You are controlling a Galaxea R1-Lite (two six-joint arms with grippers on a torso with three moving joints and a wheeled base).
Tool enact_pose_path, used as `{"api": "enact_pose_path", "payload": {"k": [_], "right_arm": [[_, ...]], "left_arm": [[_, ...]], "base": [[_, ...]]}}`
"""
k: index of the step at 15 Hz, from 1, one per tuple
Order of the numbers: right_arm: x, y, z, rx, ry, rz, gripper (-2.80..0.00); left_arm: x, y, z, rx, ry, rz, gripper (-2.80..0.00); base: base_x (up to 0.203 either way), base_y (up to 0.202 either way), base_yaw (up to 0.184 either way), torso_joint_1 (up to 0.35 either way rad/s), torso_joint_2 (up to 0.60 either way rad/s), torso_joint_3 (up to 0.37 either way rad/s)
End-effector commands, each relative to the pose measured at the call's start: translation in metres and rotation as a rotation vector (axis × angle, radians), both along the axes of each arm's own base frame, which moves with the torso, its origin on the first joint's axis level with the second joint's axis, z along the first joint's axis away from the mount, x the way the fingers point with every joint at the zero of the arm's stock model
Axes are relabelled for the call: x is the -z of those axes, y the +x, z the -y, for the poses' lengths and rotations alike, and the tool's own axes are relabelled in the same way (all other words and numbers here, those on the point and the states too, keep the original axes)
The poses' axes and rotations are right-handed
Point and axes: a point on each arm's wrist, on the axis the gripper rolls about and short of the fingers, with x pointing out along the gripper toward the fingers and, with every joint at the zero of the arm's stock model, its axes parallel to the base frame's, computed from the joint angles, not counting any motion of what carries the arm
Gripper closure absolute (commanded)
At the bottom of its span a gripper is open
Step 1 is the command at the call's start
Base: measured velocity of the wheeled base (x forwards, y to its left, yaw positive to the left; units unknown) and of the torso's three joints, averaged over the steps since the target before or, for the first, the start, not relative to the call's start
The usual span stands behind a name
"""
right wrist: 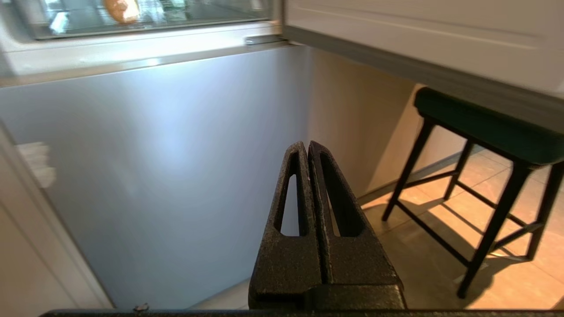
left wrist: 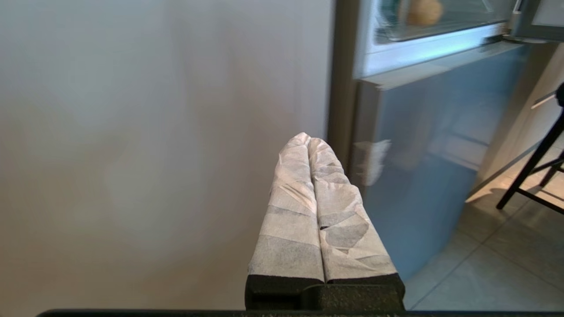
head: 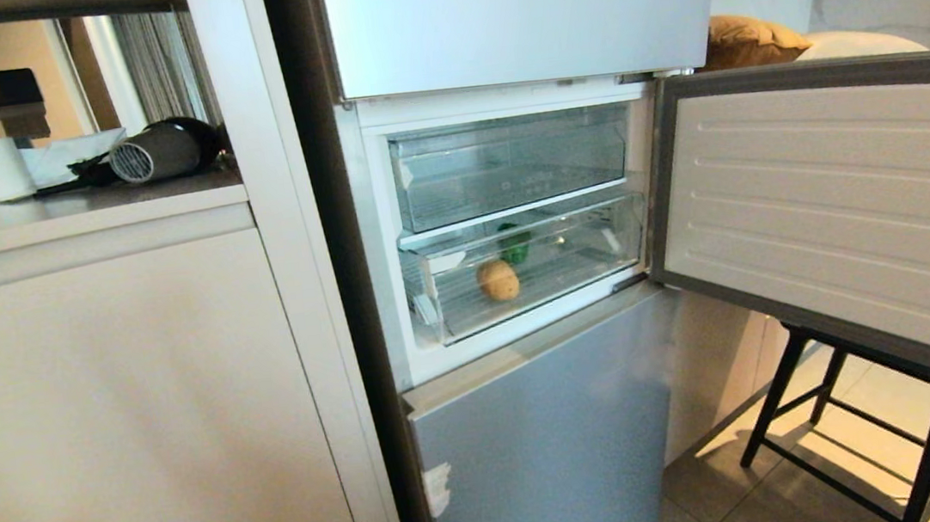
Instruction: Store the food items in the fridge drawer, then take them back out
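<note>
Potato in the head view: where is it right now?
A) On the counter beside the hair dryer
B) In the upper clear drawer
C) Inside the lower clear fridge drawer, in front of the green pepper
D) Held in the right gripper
C: the potato lies on the ribbed bottom of the lower clear drawer, with the bell pepper behind it; the right gripper is shut on nothing, low before the fridge.
</note>
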Motion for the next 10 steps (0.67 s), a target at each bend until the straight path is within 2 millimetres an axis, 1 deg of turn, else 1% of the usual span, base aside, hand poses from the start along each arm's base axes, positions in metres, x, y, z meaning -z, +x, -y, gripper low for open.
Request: {"api": "enact_pose_path", "payload": {"k": [1,6,7,10], "right_arm": [[0.0000,0.0001,0.0000,0.000,0.000,-0.002,0.00],[0.0000,0.0001,0.0000,0.000,0.000,-0.002,0.00],[0.0000,0.0001,0.0000,0.000,0.000,-0.002,0.00],[0.0000,0.0001,0.0000,0.000,0.000,-0.002,0.00]], "left_arm": [[0.0029,0.0008,0.0000,0.000,0.000,-0.011,0.00],[0.0029,0.0009,0.0000,0.000,0.000,-0.011,0.00],[0.0029,0.0008,0.0000,0.000,0.000,-0.010,0.00],[0.0030,0.0007,0.0000,0.000,0.000,-0.009,0.00]], "base": [[0.000,-0.194,0.001,0.002,0.00,-0.001],[0.000,-0.184,0.001,0.003,0.00,0.001],[0.000,-0.098,-0.001,0.003,0.01,0.002],[0.000,0.000,0.000,0.000,0.00,0.000]]}}
